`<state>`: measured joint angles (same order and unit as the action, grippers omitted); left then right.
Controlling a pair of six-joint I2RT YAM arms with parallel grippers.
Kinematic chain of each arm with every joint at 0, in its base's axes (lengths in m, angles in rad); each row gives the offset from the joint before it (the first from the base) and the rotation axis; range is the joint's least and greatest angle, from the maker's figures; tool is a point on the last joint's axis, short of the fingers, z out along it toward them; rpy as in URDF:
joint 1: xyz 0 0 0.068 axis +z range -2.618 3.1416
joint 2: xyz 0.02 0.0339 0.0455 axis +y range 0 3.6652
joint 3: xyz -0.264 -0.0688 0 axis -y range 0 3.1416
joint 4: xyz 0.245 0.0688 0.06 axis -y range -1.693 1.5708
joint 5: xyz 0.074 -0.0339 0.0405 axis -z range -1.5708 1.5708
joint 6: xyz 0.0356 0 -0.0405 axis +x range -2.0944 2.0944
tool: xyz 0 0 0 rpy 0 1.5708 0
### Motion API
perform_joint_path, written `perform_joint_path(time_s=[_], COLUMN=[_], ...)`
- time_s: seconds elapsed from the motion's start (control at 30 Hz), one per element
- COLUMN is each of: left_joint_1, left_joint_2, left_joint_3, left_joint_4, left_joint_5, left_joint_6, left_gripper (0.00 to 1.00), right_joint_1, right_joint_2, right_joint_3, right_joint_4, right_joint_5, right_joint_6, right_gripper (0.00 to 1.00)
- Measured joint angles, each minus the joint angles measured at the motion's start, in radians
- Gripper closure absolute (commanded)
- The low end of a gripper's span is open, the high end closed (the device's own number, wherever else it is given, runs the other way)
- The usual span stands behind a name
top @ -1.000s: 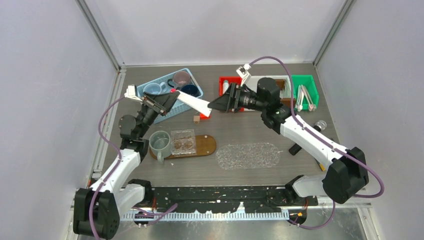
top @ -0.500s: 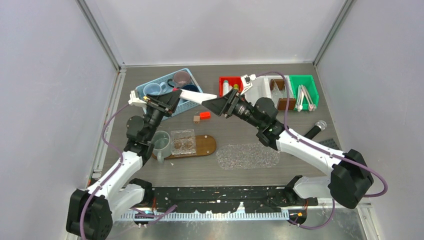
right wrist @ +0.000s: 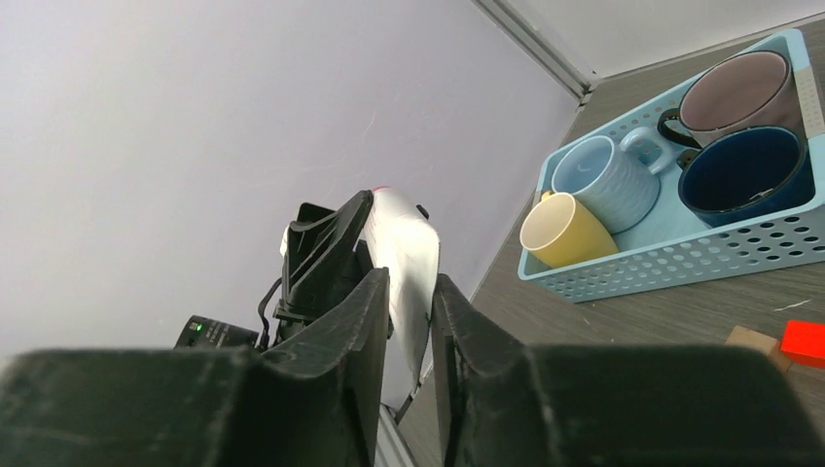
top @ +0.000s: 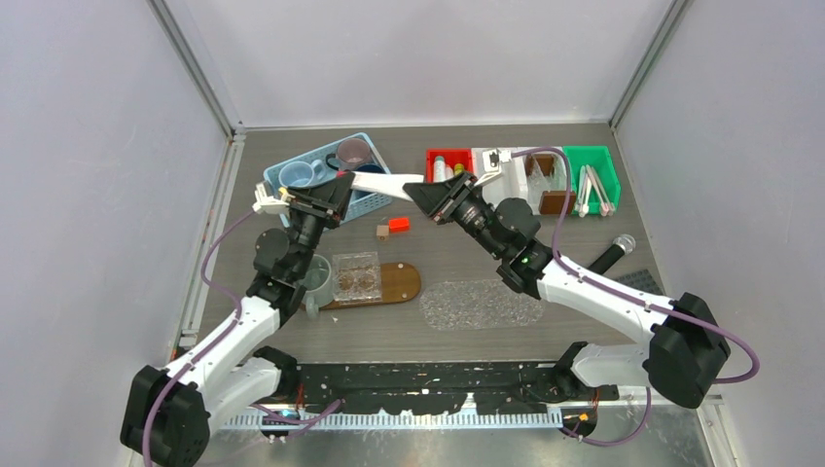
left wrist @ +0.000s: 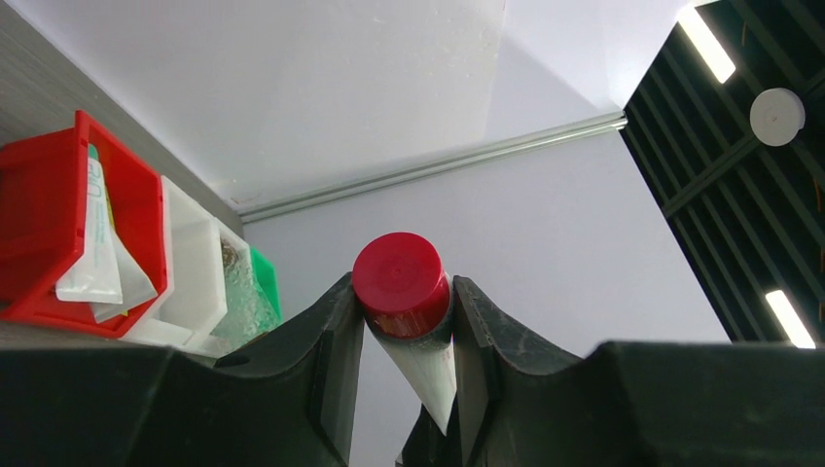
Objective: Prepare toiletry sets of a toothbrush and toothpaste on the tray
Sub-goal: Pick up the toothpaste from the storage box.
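A white toothpaste tube (top: pixel 381 182) with a red cap (left wrist: pixel 401 281) hangs in the air between my two grippers, over the table's far middle. My left gripper (left wrist: pixel 404 304) is shut on its cap end, and the tube body (left wrist: pixel 430 368) runs away below. My right gripper (right wrist: pixel 411 313) is shut on the flat tail of the tube (right wrist: pixel 409 255). Below and nearer, the oval wooden tray (top: pixel 397 283) carries a grey-green mug (top: pixel 313 277) and a clear box (top: pixel 355 273). Toothbrushes (top: pixel 593 189) lie in the green bin at the far right.
A blue basket (right wrist: pixel 681 255) holds mauve (right wrist: pixel 735 92), navy (right wrist: pixel 744 170), light blue (right wrist: pixel 598 175) and yellow (right wrist: pixel 564 229) mugs. The red bin (left wrist: pixel 39 229) holds more tubes (left wrist: pixel 97 255). A red block (top: pixel 399 225), a brown block (top: pixel 381 232) and a clear oval mat (top: pixel 484 303) lie on the table.
Both grippers and the tube have stayed in about the same place. My right jaws have closed on the tube's tail. The left grip on the cap end has not changed.
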<state>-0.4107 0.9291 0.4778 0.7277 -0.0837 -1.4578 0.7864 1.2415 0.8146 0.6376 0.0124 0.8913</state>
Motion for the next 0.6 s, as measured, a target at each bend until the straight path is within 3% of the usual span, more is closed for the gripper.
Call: perform_joint_path(time_s=[0.13, 0.23, 0.43, 0.6], left_joint_1=[-0.007, -0.008, -0.013, -0.013], left_joint_2=[-0.002, -0.013, -0.070, -0.155], left_joint_3=[-0.002, -0.017, -0.083, -0.111], left_joint_4=[0.001, 0.008, -0.002, -0.137], left_joint_5=[-0.014, -0.023, -0.053, -0.095], left_joint_6=[-0.003, -0.008, -0.003, 0.090], left_gripper=[0.98, 0.87, 0.45, 0.21], right_joint_1=[0.002, 0.003, 0.006, 0.006], right_joint_2=[0.000, 0.000, -0.002, -0.032], right_joint_3=[0.000, 0.000, 0.010, 0.076], right_joint_4=[0.001, -0.002, -0.068, -0.211], right_joint_5=[0.019, 0.017, -0.006, -0.041], right_joint_6=[-0.003, -0.004, -0.052, -0.144], right_gripper=[0.96, 0.99, 0.99, 0.99])
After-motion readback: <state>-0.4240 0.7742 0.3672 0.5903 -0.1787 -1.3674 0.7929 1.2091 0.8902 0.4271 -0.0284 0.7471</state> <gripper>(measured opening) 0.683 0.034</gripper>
